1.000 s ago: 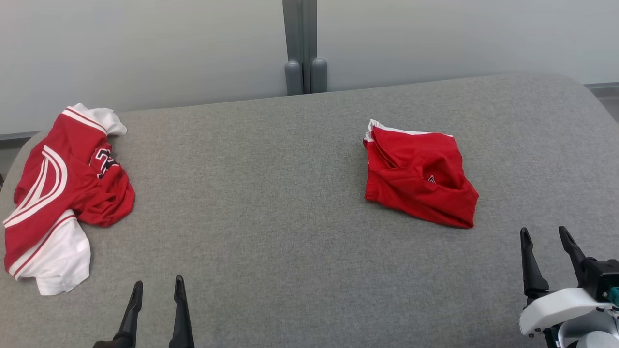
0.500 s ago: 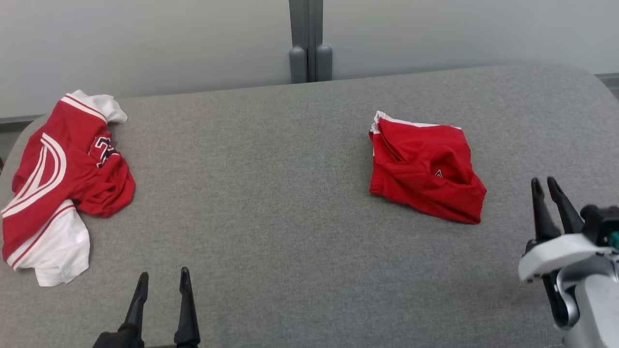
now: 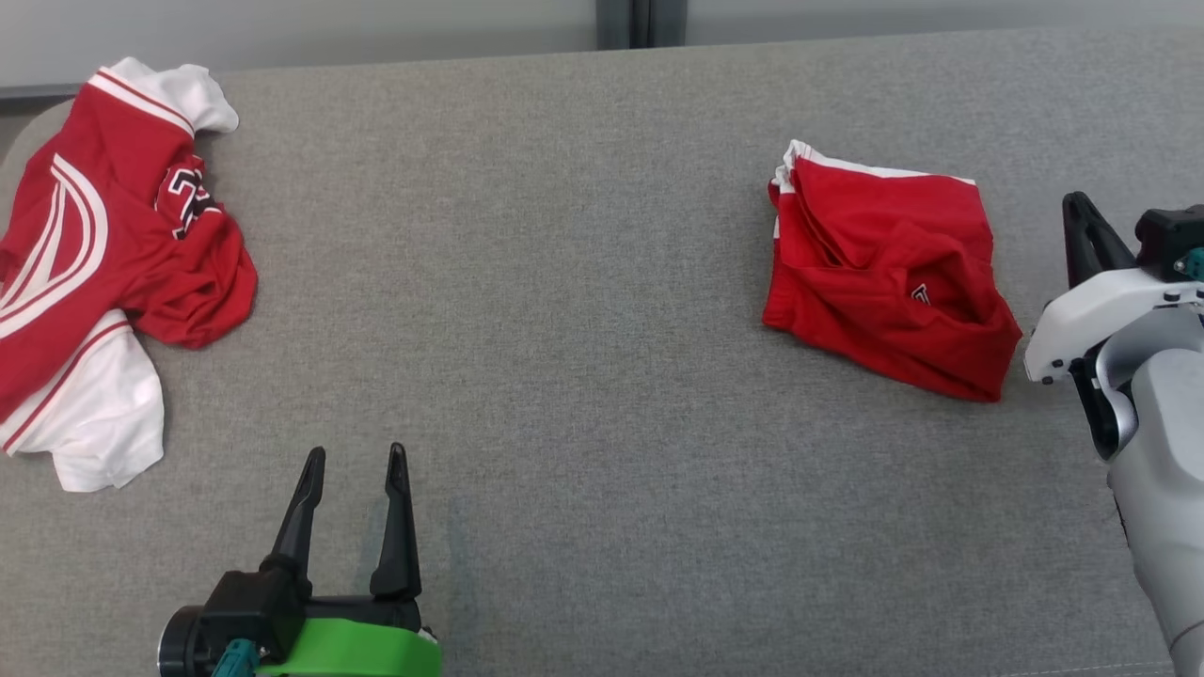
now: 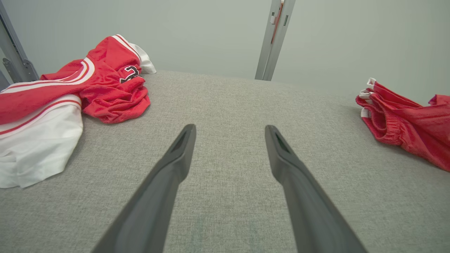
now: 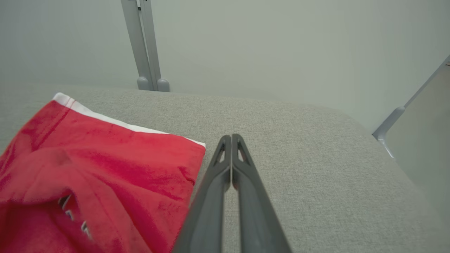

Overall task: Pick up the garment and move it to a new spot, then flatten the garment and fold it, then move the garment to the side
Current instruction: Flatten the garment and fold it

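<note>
Head view: the left pincer (image 3: 357, 453) hangs low over the grey padded table (image 3: 583, 282) with its two fingers spread and nothing between them. A crumpled red and white jersey (image 3: 103, 263) lies well off to its left and further ahead. The right pincer (image 3: 1077, 202) has its fingers pressed together on nothing. The red shorts (image 3: 884, 273) lie just beside it on its left, apart from its fingers as far as this view tells.

Left wrist view: bare table lies between and ahead of the spread fingers. The jersey is ahead to their left, the shorts far off to their right, with a gathered waistband and white trim facing this way.

Right wrist view: the shut fingers point across the table, and the near corner of the shorts sits close against their left side. Whether cloth and finger touch I cannot tell.

The shorts look like the garment in hand. They lie in a compact, rumpled packet, so the fold seems still to come and the move to the side seems to be a later step. A lift would need the right pincer to spread, drop over the packet's near edge and pinch through all the layers; a loose layer could unfold the packet
</note>
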`<state>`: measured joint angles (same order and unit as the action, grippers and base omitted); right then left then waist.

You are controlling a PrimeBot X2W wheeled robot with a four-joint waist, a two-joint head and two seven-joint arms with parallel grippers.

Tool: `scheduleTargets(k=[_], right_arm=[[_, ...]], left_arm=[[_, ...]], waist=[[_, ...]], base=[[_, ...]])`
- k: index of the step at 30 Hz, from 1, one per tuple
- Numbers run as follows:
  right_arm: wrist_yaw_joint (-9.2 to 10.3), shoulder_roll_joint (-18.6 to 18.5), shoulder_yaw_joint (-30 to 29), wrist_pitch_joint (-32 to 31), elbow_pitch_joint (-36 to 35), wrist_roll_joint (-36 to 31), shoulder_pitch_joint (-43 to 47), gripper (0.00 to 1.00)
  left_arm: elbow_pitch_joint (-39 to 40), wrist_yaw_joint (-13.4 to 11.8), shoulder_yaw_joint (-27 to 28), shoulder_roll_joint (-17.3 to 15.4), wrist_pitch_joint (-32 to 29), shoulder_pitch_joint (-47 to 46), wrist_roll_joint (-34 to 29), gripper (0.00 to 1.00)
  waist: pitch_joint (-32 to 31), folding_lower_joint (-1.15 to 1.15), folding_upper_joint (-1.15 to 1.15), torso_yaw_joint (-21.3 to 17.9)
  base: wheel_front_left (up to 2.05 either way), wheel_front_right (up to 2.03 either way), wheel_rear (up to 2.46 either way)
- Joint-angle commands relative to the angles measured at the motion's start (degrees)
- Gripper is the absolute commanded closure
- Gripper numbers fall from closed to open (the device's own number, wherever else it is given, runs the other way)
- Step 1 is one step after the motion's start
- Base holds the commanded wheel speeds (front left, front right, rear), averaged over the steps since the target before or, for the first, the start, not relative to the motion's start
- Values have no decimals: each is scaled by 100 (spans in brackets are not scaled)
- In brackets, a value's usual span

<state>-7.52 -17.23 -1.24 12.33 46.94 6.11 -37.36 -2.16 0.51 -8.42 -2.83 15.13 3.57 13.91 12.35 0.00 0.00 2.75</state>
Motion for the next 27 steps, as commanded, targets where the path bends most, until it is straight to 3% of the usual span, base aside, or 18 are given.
scheduleTargets(k=[1,11,27], right_arm=[[7,12,85,62,147,-57,-155,100],[7,278,1077,268,724,211,-369,100],[7,395,3018,287,-241,1215,340,100]], left_arm=[[-14,17,-19,-12,1,-142,-3,0],[-71,-39,-32,-13,1,-269,57,0],[-86,-76,-27,-13,1,-118,82,0]], waist=[[330,0,0,193],[403,0,0,171],[207,0,0,-34]], base=[[0,0,0],[0,0,0],[0,0,0]])
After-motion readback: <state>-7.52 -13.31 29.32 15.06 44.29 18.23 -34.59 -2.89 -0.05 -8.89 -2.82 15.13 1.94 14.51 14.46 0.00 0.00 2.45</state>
